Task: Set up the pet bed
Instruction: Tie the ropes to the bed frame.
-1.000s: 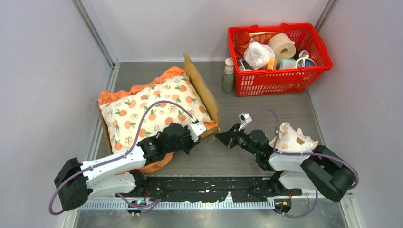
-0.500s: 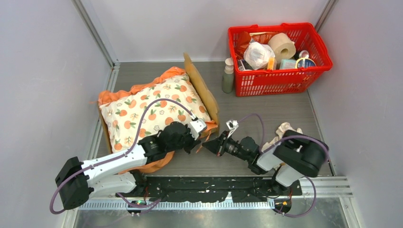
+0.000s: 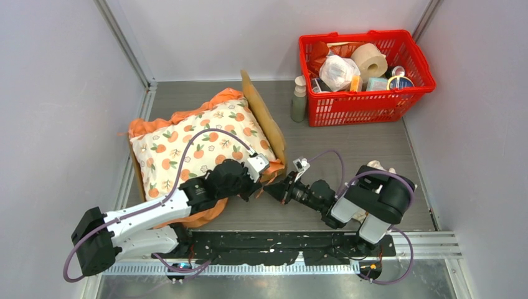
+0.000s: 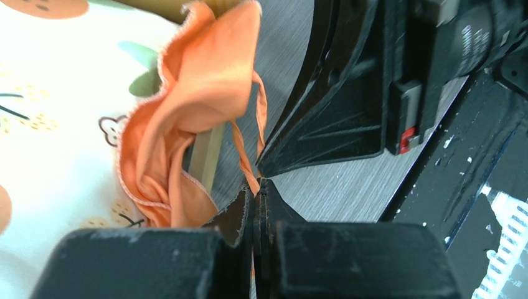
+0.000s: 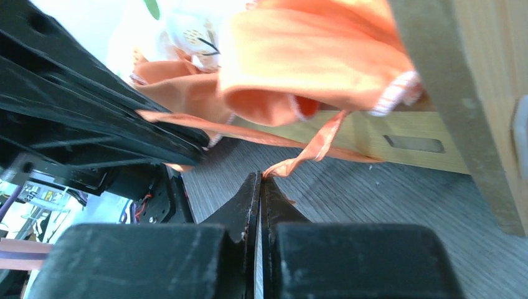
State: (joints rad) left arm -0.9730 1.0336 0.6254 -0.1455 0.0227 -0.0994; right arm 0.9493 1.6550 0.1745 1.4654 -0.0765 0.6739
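The bed (image 3: 263,115) lies left of centre in the overhead view, with a cushion (image 3: 199,146) on it. Both grippers meet at its lower right corner. The left gripper (image 4: 258,187) is clamped on a thin orange ribbon (image 4: 244,156); the right gripper (image 5: 260,180) is closed, seemingly nipping a ribbon tip. Pulling apart could slip the ribbon free, tear it, or drag the bed askew

White-and-black arms (image 3: 149,212), purple cables (image 3: 212,130)
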